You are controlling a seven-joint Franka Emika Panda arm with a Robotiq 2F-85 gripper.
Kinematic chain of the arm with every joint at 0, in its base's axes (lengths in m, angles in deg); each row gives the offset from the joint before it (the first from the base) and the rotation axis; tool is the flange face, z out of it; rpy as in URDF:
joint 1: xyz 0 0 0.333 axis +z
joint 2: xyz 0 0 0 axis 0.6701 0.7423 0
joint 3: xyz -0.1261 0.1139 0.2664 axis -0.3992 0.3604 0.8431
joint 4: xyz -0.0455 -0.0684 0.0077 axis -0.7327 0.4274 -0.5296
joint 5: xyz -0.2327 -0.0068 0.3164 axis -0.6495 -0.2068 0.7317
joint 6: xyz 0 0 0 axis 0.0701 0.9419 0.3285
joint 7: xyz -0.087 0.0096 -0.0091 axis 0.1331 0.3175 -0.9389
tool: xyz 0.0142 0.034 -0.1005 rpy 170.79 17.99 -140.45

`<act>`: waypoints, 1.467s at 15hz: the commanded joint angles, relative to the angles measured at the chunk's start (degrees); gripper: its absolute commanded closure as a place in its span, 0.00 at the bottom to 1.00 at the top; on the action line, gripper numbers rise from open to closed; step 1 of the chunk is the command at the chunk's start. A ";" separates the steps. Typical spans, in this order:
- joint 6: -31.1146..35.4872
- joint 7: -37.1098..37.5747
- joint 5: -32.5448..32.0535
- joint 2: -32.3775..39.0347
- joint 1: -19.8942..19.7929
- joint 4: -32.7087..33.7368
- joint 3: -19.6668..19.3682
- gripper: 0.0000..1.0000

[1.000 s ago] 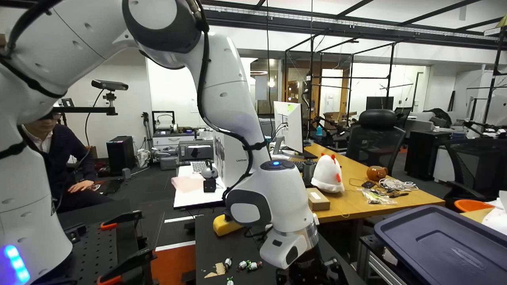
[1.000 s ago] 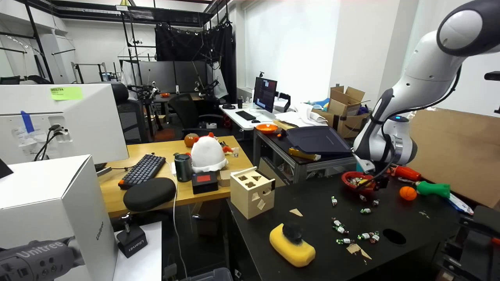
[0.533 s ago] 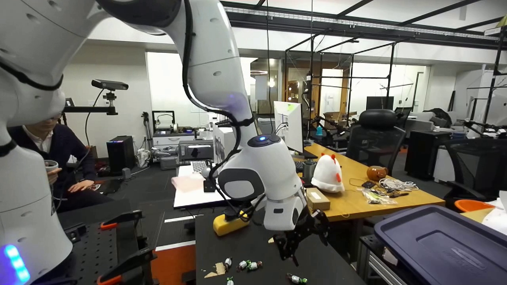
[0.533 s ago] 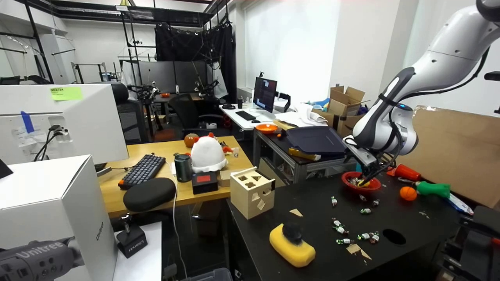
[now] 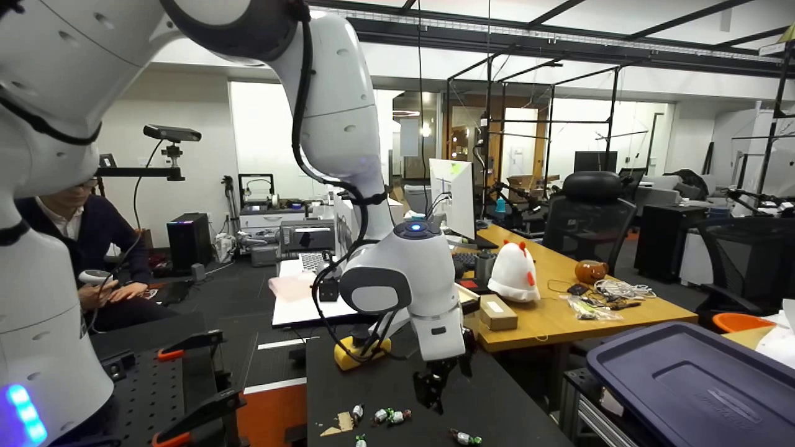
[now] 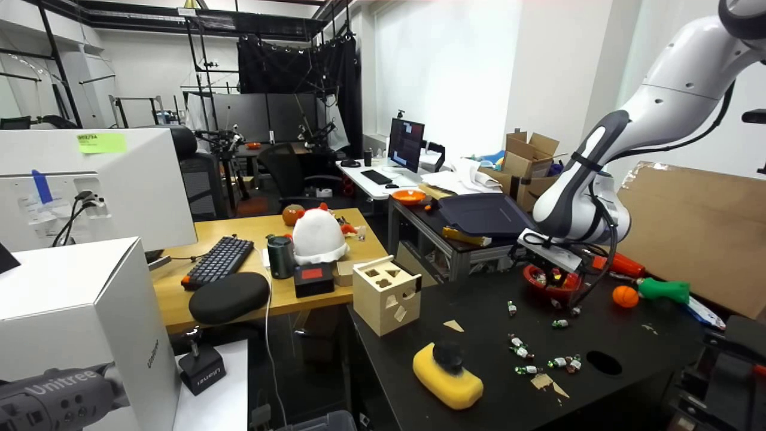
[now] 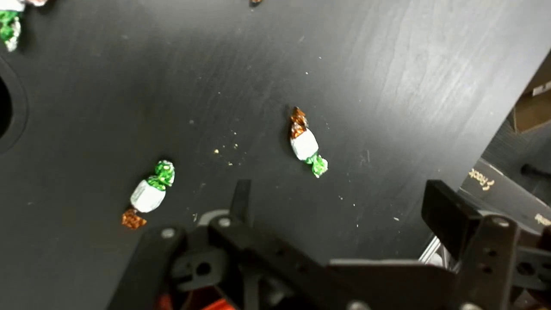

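While the tool [image 7: 337, 198] hangs over the black desk [image 7: 387, 86], I see its two fingers standing well apart. Just ahead of the gap lies a twist-wrapped candy [image 7: 304, 144], white with brown and green ends; a second wrapped candy [image 7: 147, 196] lies out past the outer side of one finger. In an exterior view, a red bowl [image 6: 547, 293] shows behind the tool, partly hidden by it.

Well apart from the pincer [image 7: 338, 193], a white box [image 6: 72, 311] and grey device [image 6: 57, 396] each read "Unitree"; a black block [image 6: 201, 368] reads "Ulanzi".
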 commanded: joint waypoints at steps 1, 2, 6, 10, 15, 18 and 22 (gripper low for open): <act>-5.18 -7.76 -0.34 2.50 6.26 4.49 -5.70 0.00; -6.22 -9.81 -0.30 3.46 8.43 5.95 -7.77 0.00; -9.16 -12.36 -0.17 7.89 17.06 12.72 -16.27 0.00; -11.16 -13.01 -0.43 11.98 20.36 18.46 -19.52 0.00; -13.48 -14.77 -0.59 16.14 19.90 23.71 -18.73 0.00; -15.08 -15.24 -0.57 17.90 19.79 25.79 -18.78 0.00; -17.83 -15.24 -0.54 19.75 19.34 28.09 -18.45 0.00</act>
